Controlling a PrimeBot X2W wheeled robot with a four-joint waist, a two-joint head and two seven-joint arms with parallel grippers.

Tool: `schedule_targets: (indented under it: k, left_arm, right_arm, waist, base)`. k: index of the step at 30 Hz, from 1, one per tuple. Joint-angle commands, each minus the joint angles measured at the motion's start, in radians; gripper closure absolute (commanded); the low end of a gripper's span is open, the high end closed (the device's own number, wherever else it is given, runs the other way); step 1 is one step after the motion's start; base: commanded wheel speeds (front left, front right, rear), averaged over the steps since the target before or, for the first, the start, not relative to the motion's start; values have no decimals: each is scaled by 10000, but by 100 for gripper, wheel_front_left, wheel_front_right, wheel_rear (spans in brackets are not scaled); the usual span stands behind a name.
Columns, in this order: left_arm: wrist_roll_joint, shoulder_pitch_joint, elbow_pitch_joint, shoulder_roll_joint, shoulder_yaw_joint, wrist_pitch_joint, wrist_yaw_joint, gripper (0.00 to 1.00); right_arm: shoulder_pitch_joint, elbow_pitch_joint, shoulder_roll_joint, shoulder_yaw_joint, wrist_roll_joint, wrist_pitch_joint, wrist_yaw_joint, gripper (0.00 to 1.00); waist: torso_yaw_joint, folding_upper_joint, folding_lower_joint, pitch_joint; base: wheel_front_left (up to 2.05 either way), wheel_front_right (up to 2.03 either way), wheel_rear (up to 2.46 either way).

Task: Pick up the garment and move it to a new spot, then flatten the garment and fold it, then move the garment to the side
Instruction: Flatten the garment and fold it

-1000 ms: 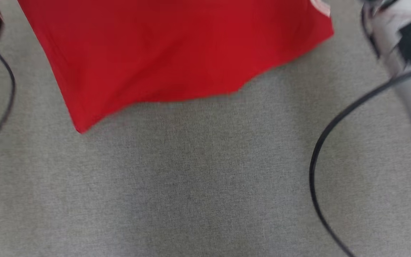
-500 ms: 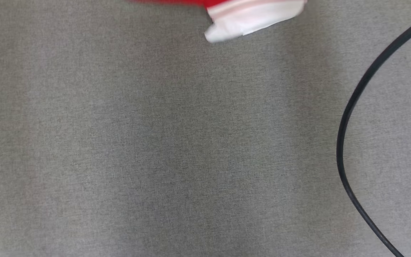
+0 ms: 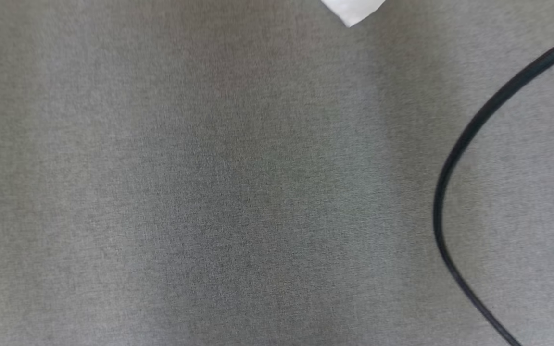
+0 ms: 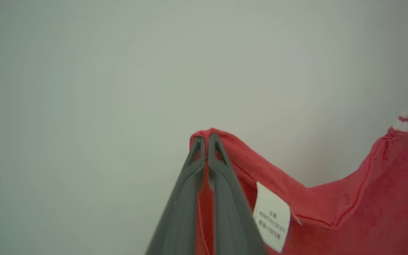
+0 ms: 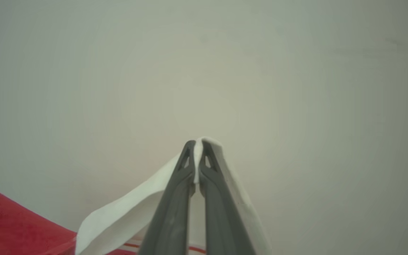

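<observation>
The garment is held up between both arms. In the left wrist view my left gripper (image 4: 205, 140) is shut on a red edge of the garment (image 4: 331, 209), whose white care label (image 4: 271, 216) hangs beside the fingers. My right gripper (image 5: 197, 145) is shut on a white sleeve part of the garment (image 5: 119, 216), with red cloth at that view's lower left. In the head view just a white tip of the garment (image 3: 352, 9) pokes in at the top edge. The lettering is hidden.
A grey fabric-covered surface (image 3: 209, 192) spreads across the head view. A black cable (image 3: 455, 154) curves down its right side. Both wrist views look past the fingers at a plain pale background.
The red garment has gone up and out of the head view: first a wide red panel, then a white sleeve, now a small white tip. The pale right forearm has left the picture too.
</observation>
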Motion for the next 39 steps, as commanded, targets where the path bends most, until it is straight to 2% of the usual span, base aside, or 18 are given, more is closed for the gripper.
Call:
schedule_targets:
  k: [1, 9, 14, 15, 20, 22, 25, 26, 32, 39]
  left_arm:
    - [-159, 399, -84, 110, -125, -115, 10, 100]
    - [-890, 2306, -1236, 646, 73, -803, 56, 100]
    - [-1387, 4306, -2690, 1134, 452, -989, 516, 100]
    - [-1387, 4306, -2690, 1134, 452, -989, 516, 100]
    - [-1931, 6822, -4542, 1713, 873, -1051, 1339, 100]
    - [-2236, 8776, -5758, 2075, 1202, -1144, 1922, 100]
    - [-2464, 10164, -6604, 2201, 1437, -1189, 2378, 100]
    - [-2618, 11006, -7062, 2216, 1616, -1226, 2620, 100]
    - [-2632, 13371, -8125, 1941, 2050, -1290, 3042, 100]
    - [-2258, 15666, -8696, 944, 2849, -1288, 2948, 100]
  right_arm:
    - [346, -220, -152, 200, 158, -19, 5, 100]
    - [2355, -1917, -721, 1362, 1475, -215, 5, 100]
    - [4060, -3036, -1124, 2078, 2304, -307, 5, 100]
    - [4060, -3036, -1124, 2078, 2304, -307, 5, 100]
    - [6015, -4012, -1651, 2405, 3011, -520, 5, 100]
    - [7486, -4796, -2036, 2416, 3410, -729, 5, 100]
    - [8567, -5425, -2271, 2294, 3689, -832, 5, 100]
    - [9238, -5833, -2457, 2165, 3813, -850, 5, 100]
    - [11331, -6815, -2804, 1523, 3973, -924, 5, 100]
    - [13676, -7720, -3100, 578, 4116, -932, 5, 100]
  waist:
    - [93, 0, 1, 249]
    - [-53, 0, 1, -88]
    - [-229, 0, 1, -642]
    - [-229, 0, 1, -642]
    - [-299, 0, 1, -1304]
    - [-460, 0, 1, -1790]
    - [-563, 0, 1, -2109]
    - [-600, 0, 1, -2279]
    - [-596, 0, 1, -2719]
    - [-437, 0, 1, -3066]
  base:
    - [0, 0, 0]
    - [0, 0, 0]
    - [0, 0, 0]
    - [0, 0, 0]
    - [0, 0, 0]
    - [0, 0, 0]
    - [0, 0, 0]
    - [0, 0, 0]
    - [0, 0, 0]
    - [0, 0, 0]
